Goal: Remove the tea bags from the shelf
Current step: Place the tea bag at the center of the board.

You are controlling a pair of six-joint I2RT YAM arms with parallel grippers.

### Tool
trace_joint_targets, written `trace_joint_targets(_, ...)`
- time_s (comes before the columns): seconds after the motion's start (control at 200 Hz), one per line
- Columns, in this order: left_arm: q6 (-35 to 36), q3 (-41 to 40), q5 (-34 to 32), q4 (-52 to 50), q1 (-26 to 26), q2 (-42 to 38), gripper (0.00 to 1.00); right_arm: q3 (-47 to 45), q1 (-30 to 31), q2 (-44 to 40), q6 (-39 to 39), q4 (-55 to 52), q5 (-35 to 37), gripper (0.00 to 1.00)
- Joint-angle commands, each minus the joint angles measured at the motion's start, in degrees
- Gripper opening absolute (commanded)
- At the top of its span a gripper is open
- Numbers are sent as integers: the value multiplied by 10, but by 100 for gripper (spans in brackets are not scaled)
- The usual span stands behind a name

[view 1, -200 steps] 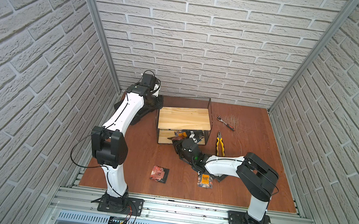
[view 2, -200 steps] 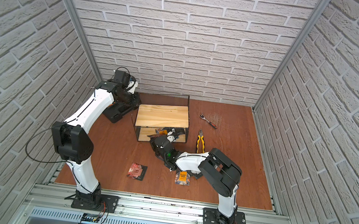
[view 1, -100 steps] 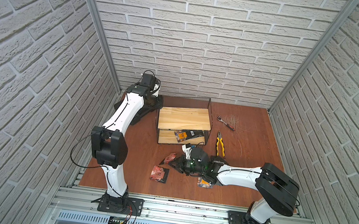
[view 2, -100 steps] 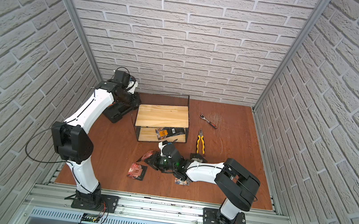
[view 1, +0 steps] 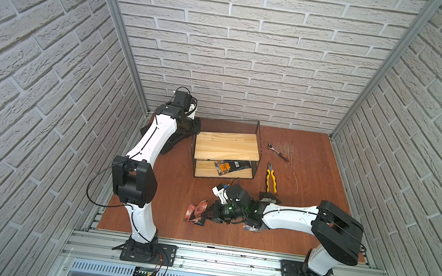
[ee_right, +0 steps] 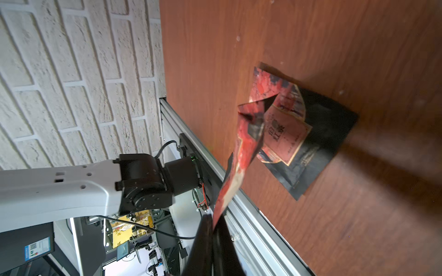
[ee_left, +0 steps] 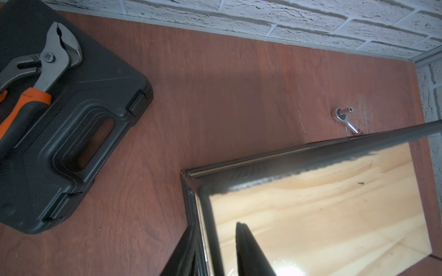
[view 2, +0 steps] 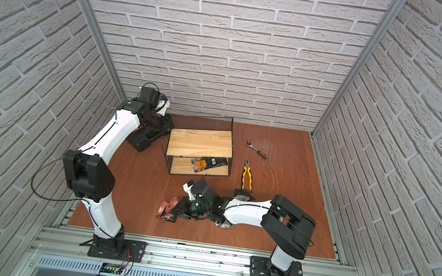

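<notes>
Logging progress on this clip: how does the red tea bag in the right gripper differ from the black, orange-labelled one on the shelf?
The red tea bag is off the shelf, pinched in the right gripper; the black tea bag lies on its lower board. The red one hangs creased; the black one lies flat. Both are small sachets.

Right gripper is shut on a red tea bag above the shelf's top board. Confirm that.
Not above the shelf. The right gripper is shut on a red tea bag above the table, close to another red tea bag lying there; the right wrist view shows it.
</notes>
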Motion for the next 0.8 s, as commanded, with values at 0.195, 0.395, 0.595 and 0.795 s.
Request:
trace_joint_targets(0.195,18,-24,-14,-16,14,-4,32,-15,3,-13,-11,-88,30,31)
trace_joint_targets(0.395,18,-26,-10,-13,14,-3,32,-44,-3,-62,8,-95,72,53)
trace_joint_targets(0.595,18,-27,-6,-10,17,-4,32,-107,-21,-126,59,-41,136,49)
trace_joint_targets(0.795,22,-28,-5,-10,17,-6,32,-168,-35,-191,144,4,295,16)
